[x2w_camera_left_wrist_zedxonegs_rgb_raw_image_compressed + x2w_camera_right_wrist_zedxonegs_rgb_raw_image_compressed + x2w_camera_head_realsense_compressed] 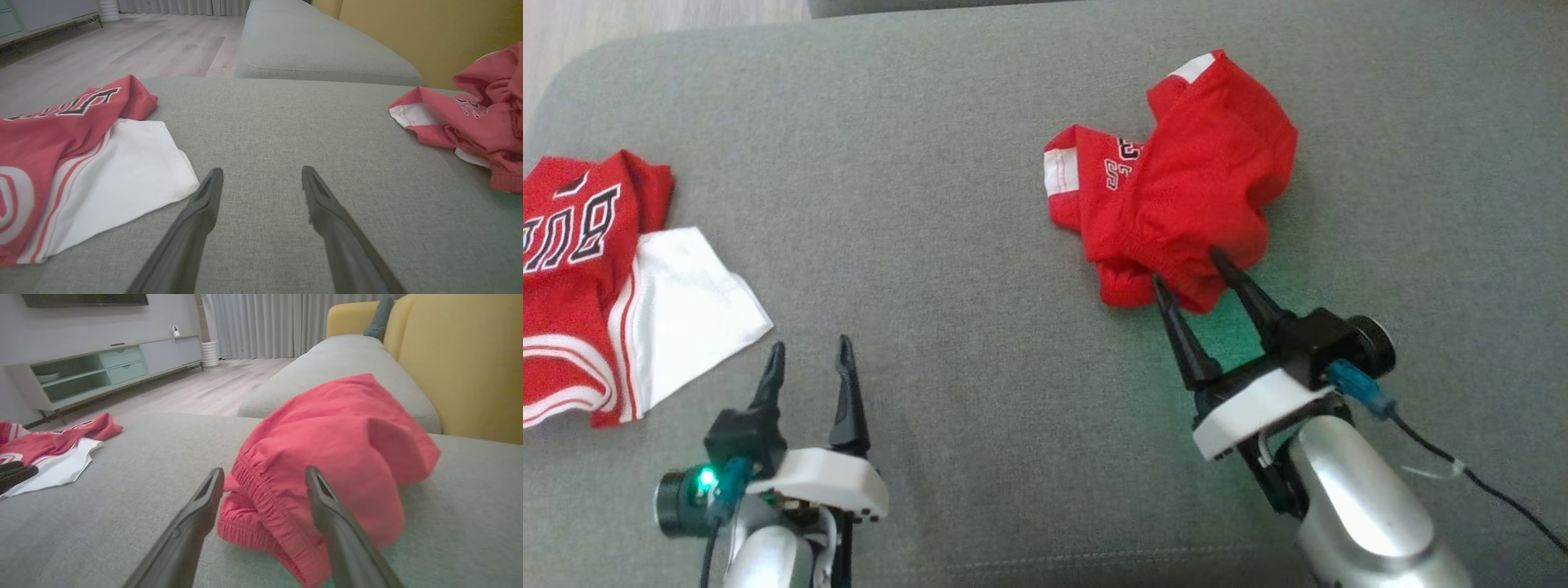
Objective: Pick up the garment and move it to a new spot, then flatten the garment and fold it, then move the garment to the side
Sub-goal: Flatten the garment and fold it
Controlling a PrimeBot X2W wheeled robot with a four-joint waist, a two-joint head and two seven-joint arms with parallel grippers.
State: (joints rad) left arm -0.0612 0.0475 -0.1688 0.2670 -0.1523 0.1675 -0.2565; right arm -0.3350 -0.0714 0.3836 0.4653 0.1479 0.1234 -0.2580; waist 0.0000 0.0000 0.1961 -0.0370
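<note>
The garment (1192, 180), a crumpled red heap, has its gathered edge between the wide-apart fingers of the right pincer (1184, 268), which grips nothing yet. The pick-up looks to be the step in hand. Next, I judge, the fingers must close on that edge and lift. Past the tips, a scrap of black lettering is too folded to read. The left pincer (810, 343) is also apart and empty. Just beside it, a second red-and-white cloth (605, 286) reads "BUL". Both cloths lie on the grey sofa seat (980, 245).
</note>
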